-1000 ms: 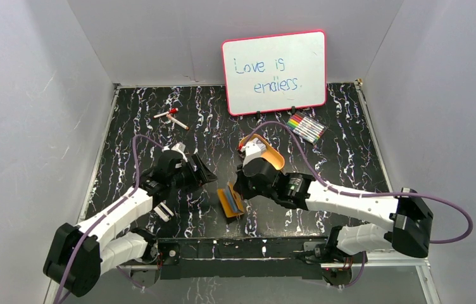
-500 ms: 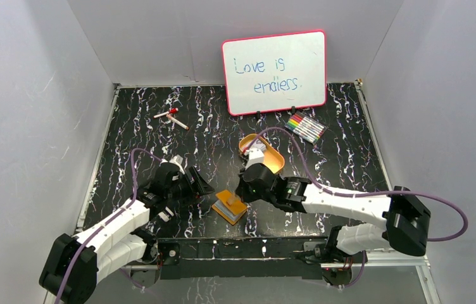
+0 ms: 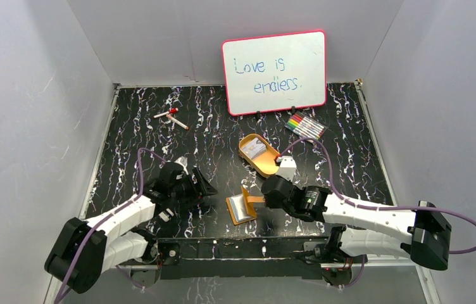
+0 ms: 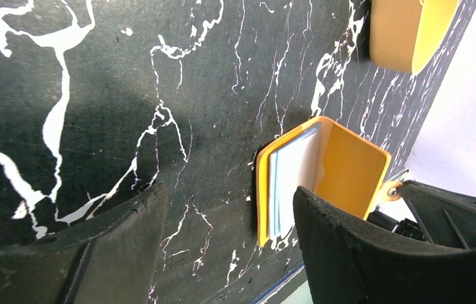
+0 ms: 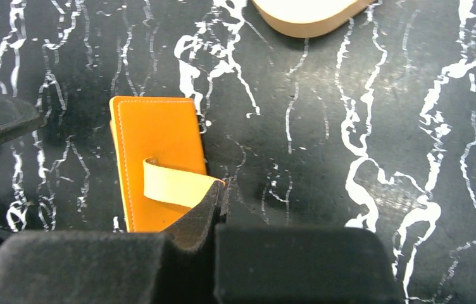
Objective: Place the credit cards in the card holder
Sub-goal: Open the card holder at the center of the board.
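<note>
The right tool is pressed together on a pale strap that loops off the orange outer face of the card holder, its two black fingers meeting with the strap end caught between them. That card holder sits close to the near edge of the counter, about midway along it. One half lies flat with its pale blue-grey pockets up and the other orange half is lifted toward the right tool. The left tool is spread wide and pinches nothing. It hangs low over the dark marbled surface just to the left of the card holder, which shows between its fingers without touching them. Farther in, toward the middle of the counter, lies an oval yellow-orange tray. The credit cards show in it as a pale printed rectangle; how many there are cannot be told. A whiteboard leans at the far edge, coloured markers lie toward the far right corner, and a red-capped pen lies toward the far left corner.
</note>
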{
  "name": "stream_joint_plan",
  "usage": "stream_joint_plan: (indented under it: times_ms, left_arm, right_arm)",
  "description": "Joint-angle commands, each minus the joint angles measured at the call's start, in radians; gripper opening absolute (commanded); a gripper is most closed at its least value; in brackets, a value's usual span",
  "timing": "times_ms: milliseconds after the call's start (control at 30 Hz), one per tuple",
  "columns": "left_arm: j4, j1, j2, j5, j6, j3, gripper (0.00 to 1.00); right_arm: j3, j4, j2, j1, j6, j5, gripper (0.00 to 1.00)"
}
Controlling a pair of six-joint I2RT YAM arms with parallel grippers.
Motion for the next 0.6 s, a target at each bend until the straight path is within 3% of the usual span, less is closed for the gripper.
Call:
stream_joint_plan:
  times_ms: [0,200,567]
  left_arm:
    - [0.079,-0.025,0.03,0.061,-0.005,-0.009,0.69]
    - [0.101,-0.047,0.098,0.054,0.013,0.023,0.69]
    - [0.122,-0.05,0.153,0.052,0.027,0.034,0.68]
  right_arm:
    - [0.025,-0.14,-0.023,-0.001,0.051,0.085,0.0]
    - [0.063,-0.339,-0.019,0.0,0.106,0.117,0.0]
    - [0.038,-0.486,-0.034,-0.002,0.202,0.086,0.0]
